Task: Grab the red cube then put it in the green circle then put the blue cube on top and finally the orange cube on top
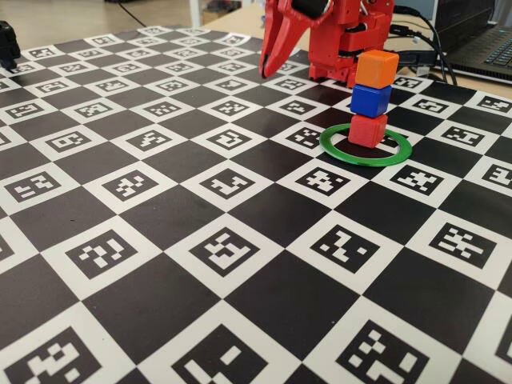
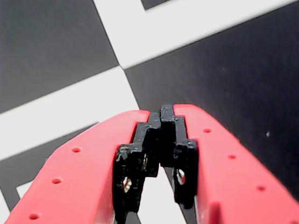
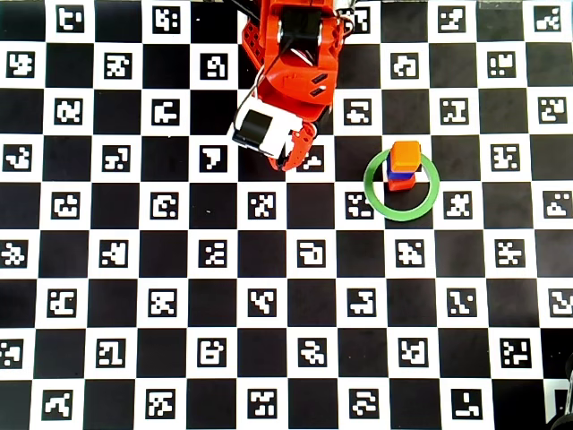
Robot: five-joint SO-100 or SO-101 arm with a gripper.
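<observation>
The red cube point(image 1: 368, 130) stands inside the green circle point(image 1: 366, 150), near its far edge. The blue cube point(image 1: 370, 100) sits on it and the orange cube point(image 1: 377, 69) sits on top, a three-cube stack. In the overhead view the stack shows as the orange cube point(image 3: 406, 155) over the blue cube point(image 3: 399, 176) and the red cube point(image 3: 402, 184) within the green circle point(image 3: 402, 187). My gripper point(image 1: 266, 72) is shut and empty, hanging above the board to the left of the stack; it also shows in the wrist view point(image 2: 161, 112) and the overhead view point(image 3: 288, 164).
The black-and-white checkerboard mat point(image 1: 200, 240) with printed markers covers the table. The red arm base point(image 3: 295, 36) stands at the far edge. A laptop point(image 1: 488, 48) and cables lie behind the mat at the right of the fixed view.
</observation>
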